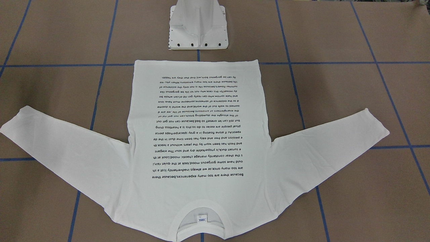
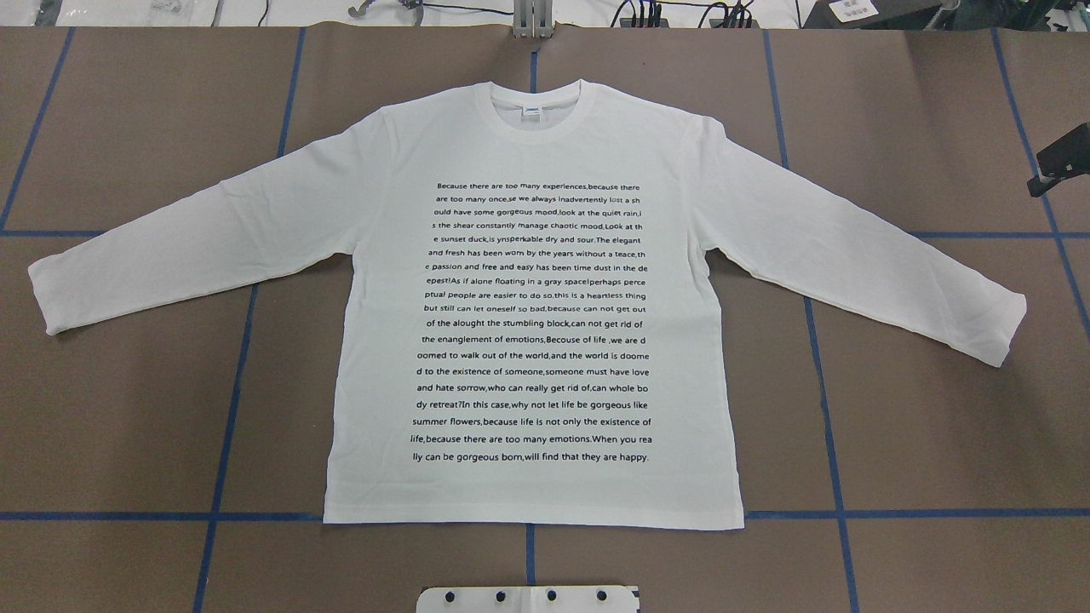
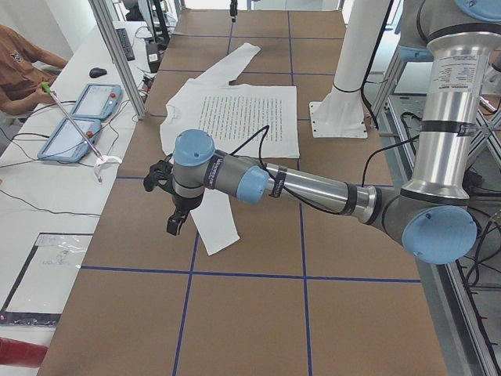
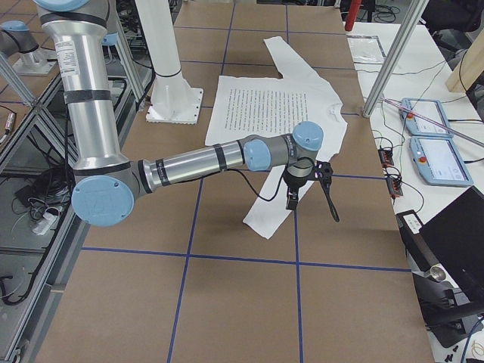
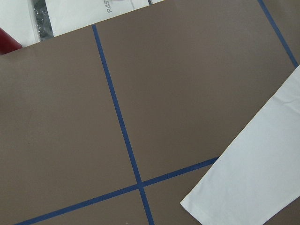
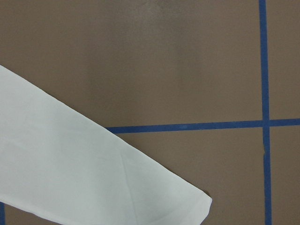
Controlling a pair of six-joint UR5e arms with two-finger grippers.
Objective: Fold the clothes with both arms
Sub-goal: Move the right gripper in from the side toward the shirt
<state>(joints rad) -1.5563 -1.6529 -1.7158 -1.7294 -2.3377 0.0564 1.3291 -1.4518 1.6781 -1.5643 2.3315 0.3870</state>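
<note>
Since the shirt (image 2: pixel 528 298) lies flat and face up in the middle of the desk (image 2: pixel 128 426) with both sleeves spread wide, no fold is made yet. The left gripper (image 3: pixel 168 204) hangs in the air near the left cuff (image 5: pixel 211 201). The right gripper (image 4: pixel 311 200) hangs near the right cuff (image 6: pixel 187 201). I cannot tell if their fingers are apart or together. I think each should drop straight down and pinch only its cuff. Then both should lift together so the shirt does not slide.

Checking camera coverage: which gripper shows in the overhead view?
The right gripper, peeking in at that view's right edge; the left gripper appears only in the side view.
</note>
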